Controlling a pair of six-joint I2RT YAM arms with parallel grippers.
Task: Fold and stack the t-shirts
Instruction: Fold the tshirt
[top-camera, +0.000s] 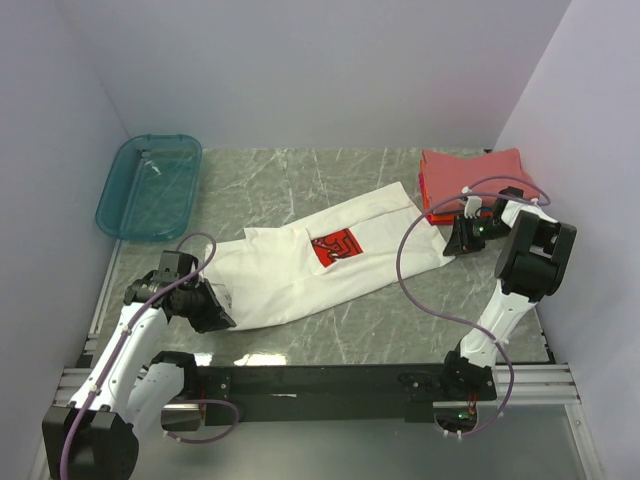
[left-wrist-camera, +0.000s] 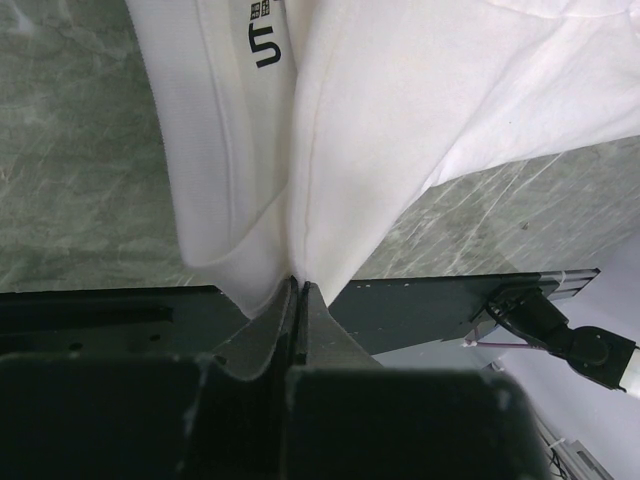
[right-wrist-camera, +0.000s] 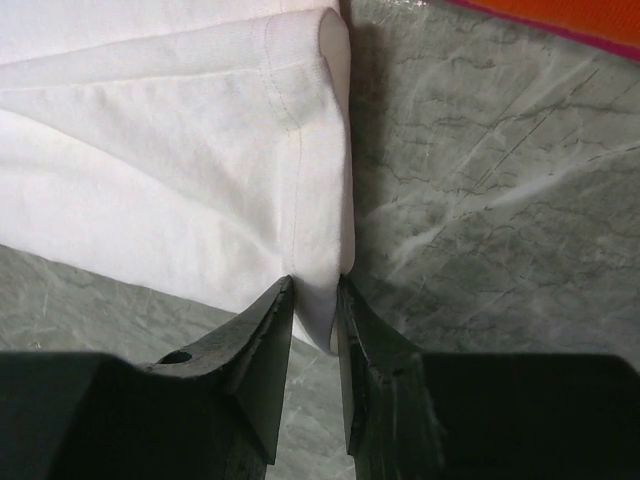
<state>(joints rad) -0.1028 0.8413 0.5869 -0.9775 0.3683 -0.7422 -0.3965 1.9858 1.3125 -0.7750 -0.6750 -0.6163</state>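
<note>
The white t-shirt (top-camera: 320, 265) with a red square chest print (top-camera: 335, 247) lies folded lengthwise in a long diagonal band across the marble table. My left gripper (top-camera: 220, 308) holds its near-left end, and in the left wrist view the jaws (left-wrist-camera: 298, 285) are pressed tight on bunched white cloth (left-wrist-camera: 400, 120). At the far-right end my right gripper (top-camera: 453, 240) is part open around the stitched hem (right-wrist-camera: 318, 285), a fold of white fabric (right-wrist-camera: 180, 170) filling the gap between its fingers. A stack of folded t-shirts (top-camera: 472, 175), coral-red on top with orange (right-wrist-camera: 560, 15) beneath, sits at the back right.
A teal plastic bin (top-camera: 150, 185) stands at the back left. White walls close in the table (top-camera: 300, 175) on three sides. The black rail (top-camera: 330, 380) carrying the arm bases runs along the near edge.
</note>
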